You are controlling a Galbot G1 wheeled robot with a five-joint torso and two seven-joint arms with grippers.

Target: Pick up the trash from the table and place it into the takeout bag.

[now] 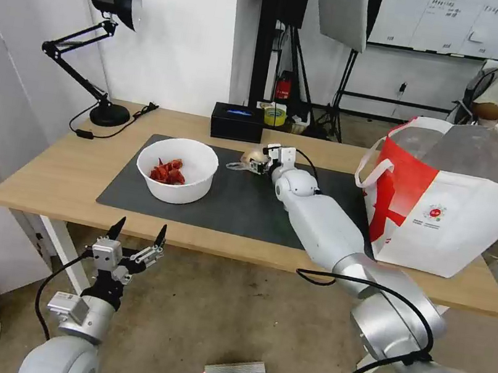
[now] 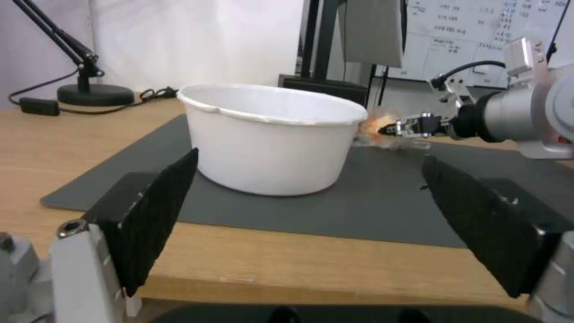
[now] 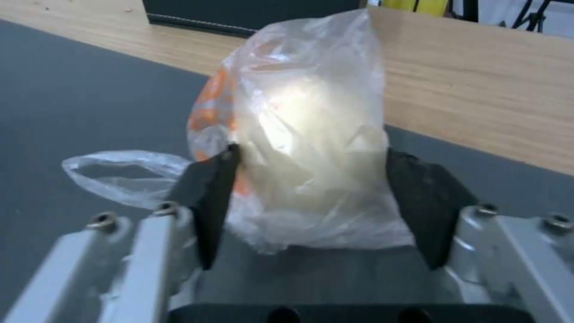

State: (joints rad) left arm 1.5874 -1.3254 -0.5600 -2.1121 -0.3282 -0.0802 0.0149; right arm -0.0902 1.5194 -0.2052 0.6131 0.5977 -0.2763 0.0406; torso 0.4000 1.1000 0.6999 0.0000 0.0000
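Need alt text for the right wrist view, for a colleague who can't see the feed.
The right gripper has its two black fingers against either side of a clear plastic bag holding a pale lump, over the dark grey mat. Behind lie the light-wood table and a black box.

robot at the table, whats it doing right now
The robot is clearing trash off the table. Its right pincer is reached out over the dark mat, its pads on either side of the clear bag with a beige lump, which sits on the mat by the black box. The left pincer is open, off the table's front edge, facing the white bowl of red shells. The takeout bag stands open at the table's right end.
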